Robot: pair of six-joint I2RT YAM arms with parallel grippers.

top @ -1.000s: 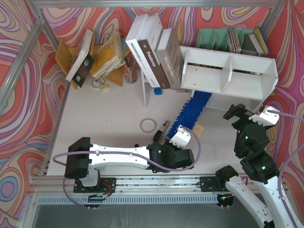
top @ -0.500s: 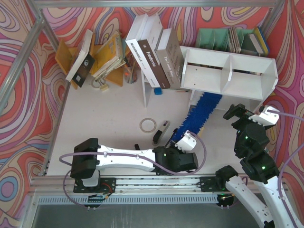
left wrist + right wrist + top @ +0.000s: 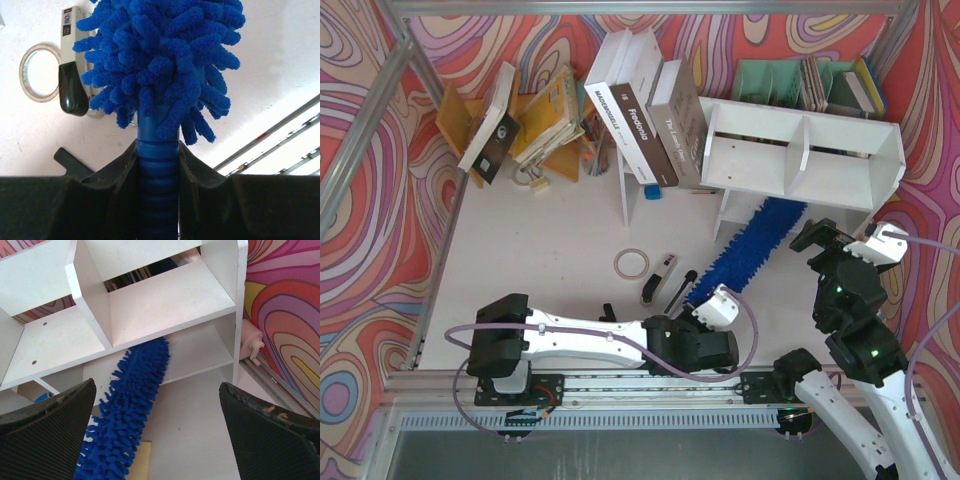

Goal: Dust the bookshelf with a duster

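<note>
The duster (image 3: 752,243) lies on a slant across the top view, its long axis running from near-left to far-right. The short blue handle is at the near end and the fluffy head points away toward the bookshelf (image 3: 800,150). The head's tip passes in under a shelf board, just right of the middle divider. The left gripper (image 3: 158,150) is clamped on the ribbed handle, a finger on each side. The right gripper (image 3: 157,385) hovers near the shelf's right end, its jaws wide apart and holding nothing. A tape roll (image 3: 632,263) lies on the table (image 3: 550,240) left of the handle.
</note>
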